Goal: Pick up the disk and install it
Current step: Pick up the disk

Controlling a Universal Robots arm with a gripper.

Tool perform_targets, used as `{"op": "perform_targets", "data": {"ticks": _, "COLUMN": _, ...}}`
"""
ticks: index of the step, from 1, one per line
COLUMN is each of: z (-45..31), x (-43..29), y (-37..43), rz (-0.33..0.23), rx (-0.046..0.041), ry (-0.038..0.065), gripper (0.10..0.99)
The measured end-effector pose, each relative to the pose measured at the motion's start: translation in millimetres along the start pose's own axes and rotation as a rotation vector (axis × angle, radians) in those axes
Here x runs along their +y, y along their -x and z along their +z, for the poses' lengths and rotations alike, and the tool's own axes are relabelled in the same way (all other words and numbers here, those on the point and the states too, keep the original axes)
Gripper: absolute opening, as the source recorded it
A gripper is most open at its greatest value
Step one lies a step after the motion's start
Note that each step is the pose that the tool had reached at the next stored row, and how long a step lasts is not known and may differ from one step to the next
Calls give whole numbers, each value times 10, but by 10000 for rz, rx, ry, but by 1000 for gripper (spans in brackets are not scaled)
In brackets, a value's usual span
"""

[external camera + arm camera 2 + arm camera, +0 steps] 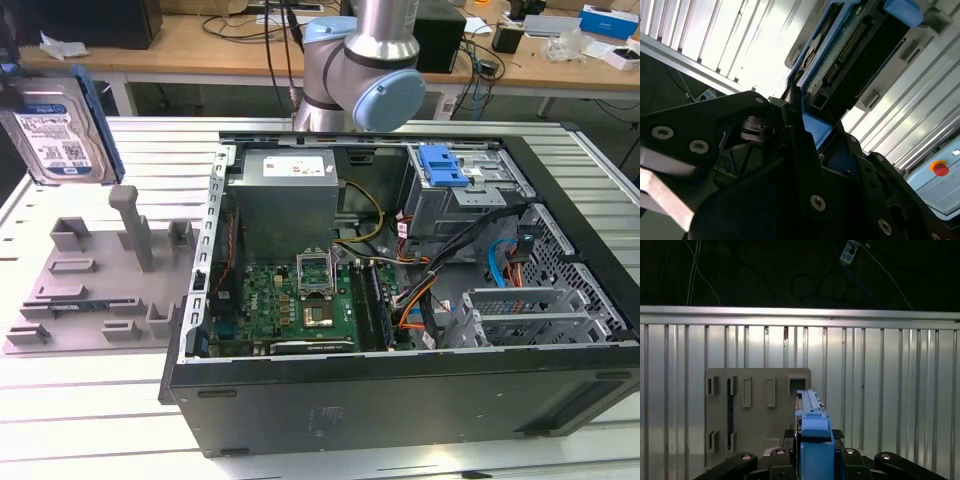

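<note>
A slatted aluminium table (90, 430) carries a large black desktop computer case (400, 400), lying on its side with the panel off, so that its green circuit board (300, 290) and the grey metal drive cage with a blue plastic latch (443, 165) are open to view. Behind the case rises the silver-and-pale-blue robot arm (365, 70). On the exterior view's left of the case lies a grey plastic fixture plate with upright posts (90, 290), one slot holding a thin, dark stick-like module. Over that plate's far side hangs the disk (55, 130) — a flat silver-metal hard drive with a white-and-blue label and a blue plastic bracket round its edges — held on edge, label turned to the exterior camera, and seemingly clear of the plate. In the first wrist view the black gripper (813, 434) is clamped on the blue bracket, one finger on each side.
</note>
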State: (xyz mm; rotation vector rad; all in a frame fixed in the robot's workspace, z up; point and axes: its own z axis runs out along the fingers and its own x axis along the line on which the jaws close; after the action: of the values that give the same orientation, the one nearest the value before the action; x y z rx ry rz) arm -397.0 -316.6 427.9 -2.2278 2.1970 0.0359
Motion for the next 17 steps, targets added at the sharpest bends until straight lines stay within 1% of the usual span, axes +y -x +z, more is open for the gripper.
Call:
{"op": "perform_targets", "data": {"ticks": 1, "z": -126, "x": -1, "y": 0, "rz": 0, "rx": -41, "ry": -1, "gripper": 365}}
{"op": "perform_targets", "data": {"ticks": 2, "z": -169, "x": -2, "y": -1, "rz": -1, "rx": -54, "ry": -2, "gripper": 365}}
{"op": "perform_targets", "data": {"ticks": 3, "z": -197, "x": -3, "y": -2, "rz": -1, "rx": -61, "ry": -1, "gripper": 365}}
{"op": "perform_targets", "data": {"ticks": 5, "z": -320, "x": -6, "y": -4, "rz": -1, "rx": -100, "ry": -2, "gripper": 365}}
{"op": "perform_targets", "data": {"ticks": 8, "z": -511, "x": -21, "y": -9, "rz": -2, "rx": -186, "ry": -3, "gripper": 365}}
{"op": "perform_targets", "data": {"ticks": 9, "z": -550, "x": -26, "y": -11, "rz": -2, "rx": -216, "ry": -4, "gripper": 365}}
{"op": "perform_targets", "data": {"ticks": 10, "z": -568, "x": -28, "y": -18, "rz": -2, "rx": -234, "ry": -3, "gripper": 365}}
{"op": "perform_targets", "data": {"ticks": 15, "z": -568, "x": -27, "y": -21, "rz": -2, "rx": -239, "ry": -3, "gripper": 365}}
{"op": "perform_targets", "data": {"ticks": 17, "z": -568, "x": -36, "y": -36, "rz": -3, "rx": -239, "ry": -2, "gripper": 365}}
